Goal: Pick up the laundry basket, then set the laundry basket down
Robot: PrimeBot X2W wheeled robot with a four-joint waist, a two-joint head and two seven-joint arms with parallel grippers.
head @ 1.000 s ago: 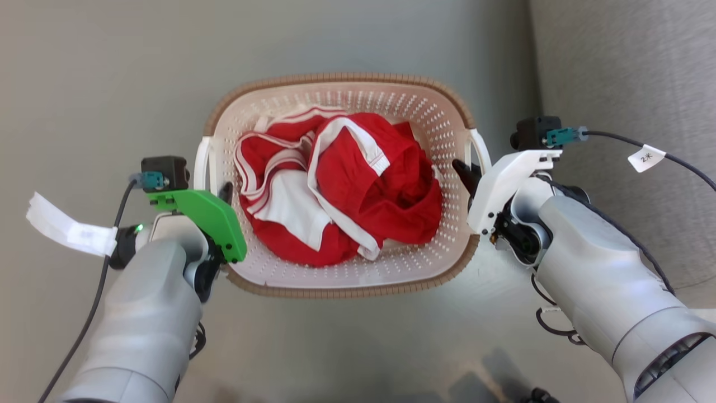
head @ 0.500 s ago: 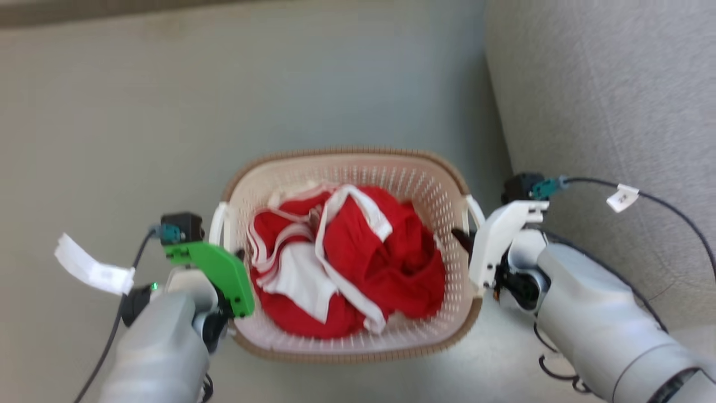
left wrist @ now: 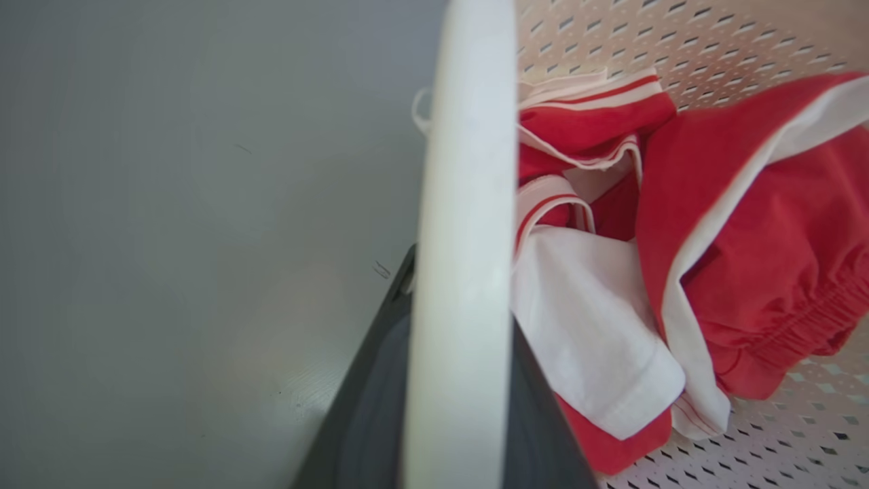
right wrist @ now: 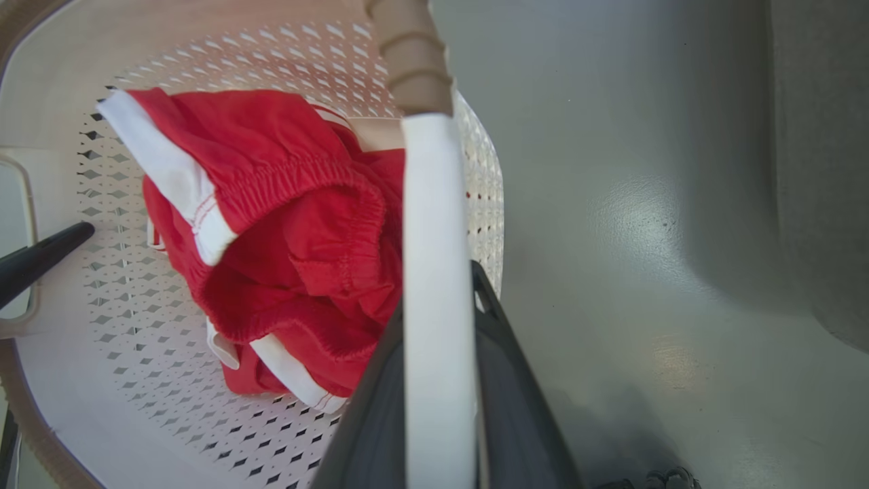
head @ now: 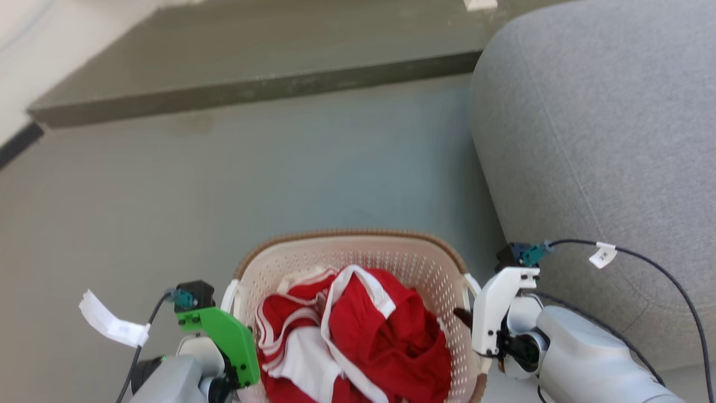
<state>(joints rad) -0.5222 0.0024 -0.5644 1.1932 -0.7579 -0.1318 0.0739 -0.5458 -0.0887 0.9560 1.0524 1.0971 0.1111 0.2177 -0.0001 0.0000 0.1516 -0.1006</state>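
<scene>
The laundry basket (head: 347, 238) sits between the two arms over the grey floor (head: 224, 184), just beside a grey upholstered seat (head: 587, 140); the left end effector (left wrist: 461, 319) is clenched on its left handle (left wrist: 468, 170) and the right end effector (right wrist: 438, 292) on its right handle (right wrist: 434, 204). It looks like thin, stiff perforated plastic, light even with the soft red and white clothes (head: 380, 341) inside; the smooth handles are the right holds, though they may slip or flex if the arms pull unevenly
</scene>
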